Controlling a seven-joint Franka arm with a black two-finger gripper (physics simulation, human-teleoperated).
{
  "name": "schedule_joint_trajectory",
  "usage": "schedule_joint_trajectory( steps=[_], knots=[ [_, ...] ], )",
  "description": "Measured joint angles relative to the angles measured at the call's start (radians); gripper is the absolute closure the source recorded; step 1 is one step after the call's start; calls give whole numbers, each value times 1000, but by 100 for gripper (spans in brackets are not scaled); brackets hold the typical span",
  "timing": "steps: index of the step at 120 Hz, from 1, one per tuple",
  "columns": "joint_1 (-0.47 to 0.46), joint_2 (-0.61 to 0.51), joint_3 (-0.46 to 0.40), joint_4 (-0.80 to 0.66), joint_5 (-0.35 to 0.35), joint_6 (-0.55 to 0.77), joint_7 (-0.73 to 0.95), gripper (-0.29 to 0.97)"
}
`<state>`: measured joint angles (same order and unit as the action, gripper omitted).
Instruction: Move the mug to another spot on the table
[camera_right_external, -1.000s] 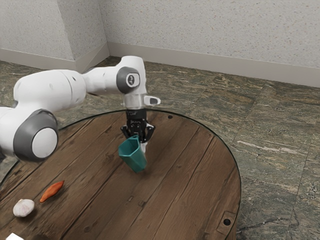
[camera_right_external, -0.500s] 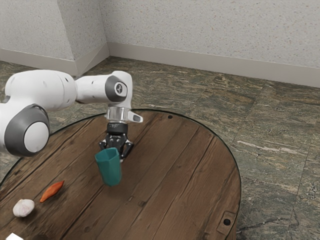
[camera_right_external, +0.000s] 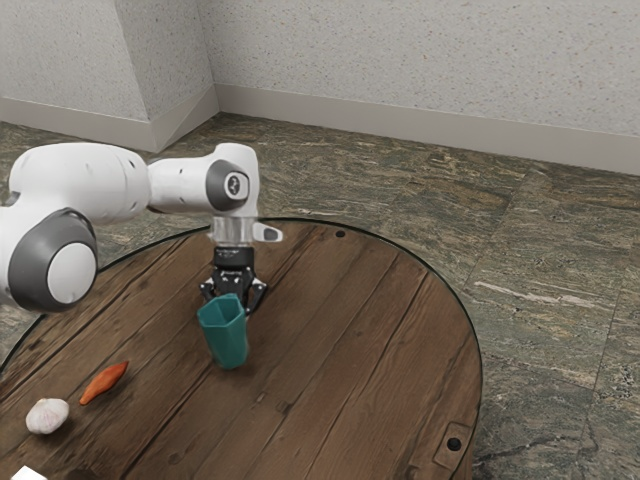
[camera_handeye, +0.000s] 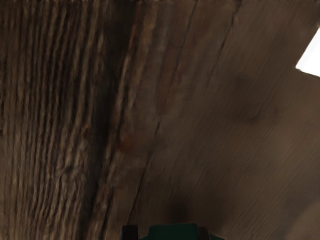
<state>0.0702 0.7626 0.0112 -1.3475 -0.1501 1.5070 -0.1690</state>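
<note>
A teal mug stands nearly upright on the round wooden table, a little left of its middle in the exterior view. My black gripper comes straight down onto the mug's rim and is shut on it, one finger on each side of the wall. In the wrist view a sliver of the teal mug shows just under my hand, with the table's planks close below.
An orange carrot-like thing and a pale garlic bulb lie near the table's front left edge. A small dark hole sits near the front right rim. The table's right half is bare wood.
My arm carried the mug toward the exterior view's left over the last second, then lowered it; the mug went from tilted in the air to nearly upright at the tabletop.
</note>
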Motion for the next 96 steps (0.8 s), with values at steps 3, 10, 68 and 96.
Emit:
schedule_joint_trajectory(
  steps=[3, 10, 68, 96],
  knots=[
    [-1, 3, 0, 0, 1, 3, -1, 78],
    [-2, 12, 0, 0, 2, 8, -2, 78],
    [-22, -337, 3, -271, 30, 401, 46, 12],
    [-51, -631, 42, -245, 103, 290, 77, 5]
  ],
)
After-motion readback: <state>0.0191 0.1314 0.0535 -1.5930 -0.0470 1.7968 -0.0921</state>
